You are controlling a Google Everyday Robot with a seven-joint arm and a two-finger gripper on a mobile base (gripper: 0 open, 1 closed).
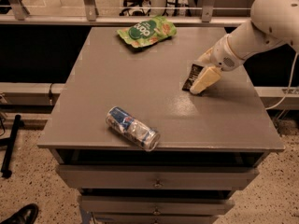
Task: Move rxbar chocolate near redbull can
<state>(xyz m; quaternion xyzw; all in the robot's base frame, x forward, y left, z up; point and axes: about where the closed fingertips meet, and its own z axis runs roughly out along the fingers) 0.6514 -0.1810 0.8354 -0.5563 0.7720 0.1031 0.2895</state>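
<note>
The redbull can lies on its side near the front edge of the grey table, left of centre. The rxbar chocolate, a small black wrapper, lies on the right part of the table. My gripper comes in from the right on a white arm and sits over the bar's right side, its cream-coloured fingers down at the table and covering part of the bar. The bar is well to the right of the can and farther back.
A green snack bag lies at the back of the table near its far edge. The table is a cabinet with drawers below its front edge. A railing runs behind it. A shoe shows on the floor at bottom left.
</note>
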